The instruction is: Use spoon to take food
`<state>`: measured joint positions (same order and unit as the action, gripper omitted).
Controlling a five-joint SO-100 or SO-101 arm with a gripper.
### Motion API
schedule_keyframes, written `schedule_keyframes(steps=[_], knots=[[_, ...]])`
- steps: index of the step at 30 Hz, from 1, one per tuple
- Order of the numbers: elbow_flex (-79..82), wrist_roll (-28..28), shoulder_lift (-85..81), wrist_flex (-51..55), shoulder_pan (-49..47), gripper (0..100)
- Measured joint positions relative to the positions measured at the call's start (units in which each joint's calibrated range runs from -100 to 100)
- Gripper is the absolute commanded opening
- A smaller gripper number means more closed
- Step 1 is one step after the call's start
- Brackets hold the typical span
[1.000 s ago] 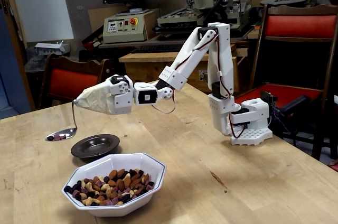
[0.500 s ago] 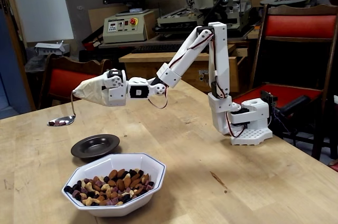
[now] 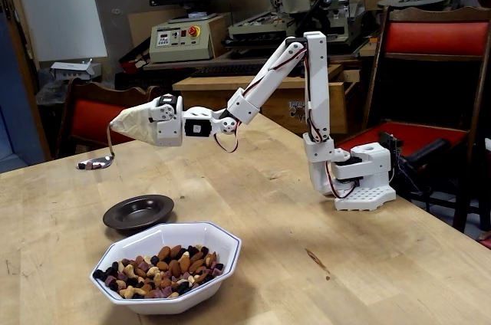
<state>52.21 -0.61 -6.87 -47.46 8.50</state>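
Wide pale wooden table (image 3: pixel 322 210), white five-joint arm (image 3: pixel 307 95) stretched out to the fixed view's left, well above the surface. White octagonal bowl (image 3: pixel 173 283) near the front edge, heaped with loose almonds, cashews and dark purple-black pieces (image 3: pixel 157 267). Small dark round saucer (image 3: pixel 139 212) just behind it, empty. Gripper (image 3: pixel 123 124) swathed in beige tape, closed. Small shiny silver metal spoon (image 3: pixel 97 162) hanging from it, held at the taped handle top, up off the table left of the saucer. Few pieces in the spoon. Likely light, stiff, slick; load rolls off if tipped.
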Motion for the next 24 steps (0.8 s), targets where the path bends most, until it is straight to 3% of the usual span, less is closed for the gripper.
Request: schedule_keyframes(steps=[13, 24], knots=[[7.55, 0.0, 0.0, 0.0, 1.17, 4], [16.56, 0.05, -6.78, -6.24, 1.32, 4]])
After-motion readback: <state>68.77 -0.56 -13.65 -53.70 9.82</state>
